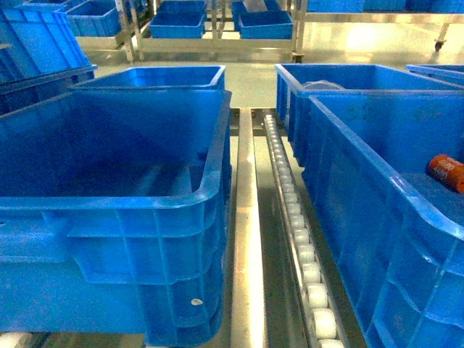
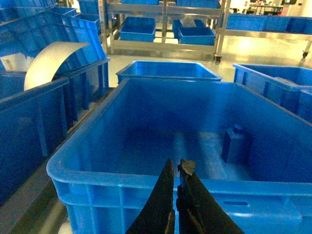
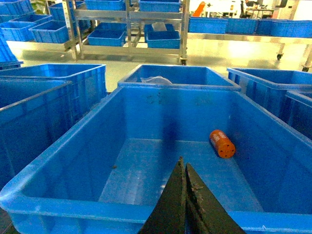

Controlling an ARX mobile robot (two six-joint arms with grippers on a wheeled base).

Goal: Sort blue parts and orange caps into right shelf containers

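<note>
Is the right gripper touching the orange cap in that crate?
Apart. The right wrist view shows the right gripper, shut, near the crate's front rim, with bare crate floor between it and the orange cap.

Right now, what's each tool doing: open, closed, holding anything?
Left tool: closed, holding nothing, above the near rim of a blue crate.
Right tool: closed, empty, over the crate containing an orange cap.

Bright light is glaring off a pale polished floor (image 1: 254, 80) while metal racks (image 3: 129, 29) on casters are lining the far side.
</note>
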